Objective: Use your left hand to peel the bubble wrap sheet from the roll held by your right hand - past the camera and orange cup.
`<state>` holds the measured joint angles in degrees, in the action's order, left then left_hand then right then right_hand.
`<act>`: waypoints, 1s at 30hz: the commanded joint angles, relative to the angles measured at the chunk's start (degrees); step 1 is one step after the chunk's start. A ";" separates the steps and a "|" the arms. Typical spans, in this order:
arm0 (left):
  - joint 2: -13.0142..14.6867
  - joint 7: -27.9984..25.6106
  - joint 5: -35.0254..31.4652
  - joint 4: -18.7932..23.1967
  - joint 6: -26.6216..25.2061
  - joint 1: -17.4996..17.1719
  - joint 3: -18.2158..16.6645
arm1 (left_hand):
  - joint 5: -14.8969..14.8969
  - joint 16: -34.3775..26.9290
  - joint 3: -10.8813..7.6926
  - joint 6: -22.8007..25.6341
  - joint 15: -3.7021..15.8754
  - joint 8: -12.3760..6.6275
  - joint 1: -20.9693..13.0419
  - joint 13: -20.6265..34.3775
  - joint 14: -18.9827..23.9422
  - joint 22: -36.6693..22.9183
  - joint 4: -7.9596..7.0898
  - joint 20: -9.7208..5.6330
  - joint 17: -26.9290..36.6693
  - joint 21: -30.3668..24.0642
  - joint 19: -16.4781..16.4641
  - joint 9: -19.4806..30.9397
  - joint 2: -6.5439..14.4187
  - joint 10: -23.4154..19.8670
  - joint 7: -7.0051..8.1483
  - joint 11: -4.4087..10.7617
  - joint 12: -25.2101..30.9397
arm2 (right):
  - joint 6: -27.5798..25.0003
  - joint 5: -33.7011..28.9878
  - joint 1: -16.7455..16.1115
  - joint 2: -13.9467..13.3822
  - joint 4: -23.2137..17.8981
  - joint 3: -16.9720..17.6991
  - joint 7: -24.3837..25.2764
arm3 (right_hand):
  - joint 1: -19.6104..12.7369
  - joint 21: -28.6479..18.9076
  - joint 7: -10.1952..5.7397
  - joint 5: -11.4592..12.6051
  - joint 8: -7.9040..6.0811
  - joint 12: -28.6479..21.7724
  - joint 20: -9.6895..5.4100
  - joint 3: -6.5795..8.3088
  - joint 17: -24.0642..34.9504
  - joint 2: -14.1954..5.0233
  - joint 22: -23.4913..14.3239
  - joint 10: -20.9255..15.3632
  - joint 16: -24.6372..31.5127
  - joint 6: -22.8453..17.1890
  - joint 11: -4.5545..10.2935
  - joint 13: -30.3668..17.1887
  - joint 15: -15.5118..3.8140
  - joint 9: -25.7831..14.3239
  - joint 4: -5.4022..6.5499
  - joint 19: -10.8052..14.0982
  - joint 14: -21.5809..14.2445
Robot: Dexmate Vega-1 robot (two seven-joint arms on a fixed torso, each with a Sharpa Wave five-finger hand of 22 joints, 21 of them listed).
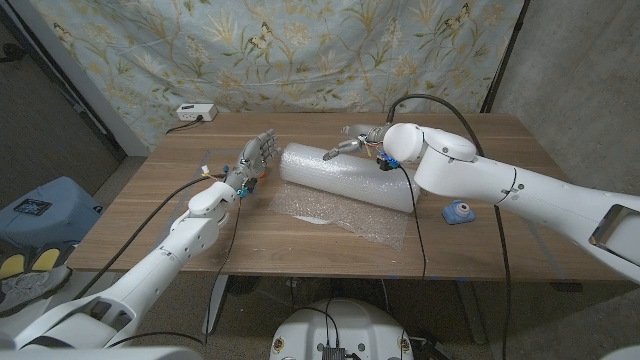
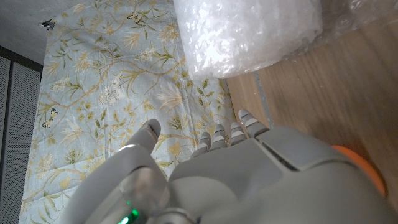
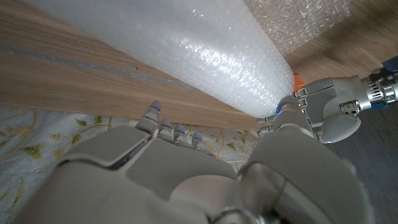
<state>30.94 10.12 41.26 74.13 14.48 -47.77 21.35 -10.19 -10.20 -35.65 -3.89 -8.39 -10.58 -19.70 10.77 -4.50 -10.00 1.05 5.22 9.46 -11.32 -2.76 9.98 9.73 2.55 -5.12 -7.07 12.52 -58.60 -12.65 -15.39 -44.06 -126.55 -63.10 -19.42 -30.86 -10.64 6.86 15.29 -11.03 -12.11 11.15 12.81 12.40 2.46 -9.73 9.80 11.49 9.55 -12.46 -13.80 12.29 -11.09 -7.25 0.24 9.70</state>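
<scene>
Left hand raised, fingers spread; beside roll.

I see a white power strip at the wooden table's far left corner. Behind hangs a floral curtain; blue bags sit on the floor.

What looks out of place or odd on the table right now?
Nothing is spilled or damaged. The bubble wrap roll lies askew across the table, with a loose sheet spread in front of it. The left hand is open beside the roll's end, holding nothing.
</scene>
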 commanded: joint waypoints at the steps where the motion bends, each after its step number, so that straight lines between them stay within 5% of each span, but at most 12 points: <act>1: -0.25 0.09 0.35 -0.32 -0.30 -0.18 0.05 | -0.27 -0.14 0.08 0.36 -0.21 -0.09 -0.70 0.33 0.42 -0.17 0.32 0.47 0.26 -0.18 -0.16 0.25 -0.10 -0.30 -0.34 0.07 0.00 | -3.22 -4.10 7.50 1.99 2.76 -8.87 -5.71 | -0.77 -0.28 5.03 0.54 0.03 0.01 -0.10 -0.66 0.20 0.23 -0.26 3.37 0.09 3.33 -0.15 -0.20 -0.01 -0.10 -0.02 -0.78 3.31; 30: -0.68 1.01 0.87 -0.93 -1.31 0.23 0.51 | -0.31 -0.33 0.25 1.14 -0.34 -0.32 -0.90 0.41 1.15 -0.19 0.77 0.66 0.28 -0.32 -0.59 0.28 0.08 -1.16 -0.61 -0.16 0.22 | -7.06 -2.86 14.59 5.03 7.77 -17.12 -10.11 | -3.18 -0.36 5.01 2.50 0.18 -0.03 -1.07 -3.00 0.11 1.27 -0.28 5.53 0.06 5.82 -0.13 -0.29 -0.11 -0.05 -0.45 -1.93 4.82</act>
<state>30.32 10.88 41.88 73.18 13.67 -47.53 21.72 -10.19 -10.20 -35.16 -3.28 -8.42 -10.58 -19.93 11.07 -3.84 -10.00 1.52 5.53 9.46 -11.32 -3.07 9.98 9.95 1.82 -5.73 -7.17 12.52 -65.07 -16.88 -3.28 -40.14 -121.12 -77.53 -28.71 -33.12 -10.64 6.86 17.23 -11.03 -12.11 10.13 10.03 12.39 3.67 -9.73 9.78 11.50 9.54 -12.46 -14.00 12.28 -11.07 -7.57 -1.39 9.69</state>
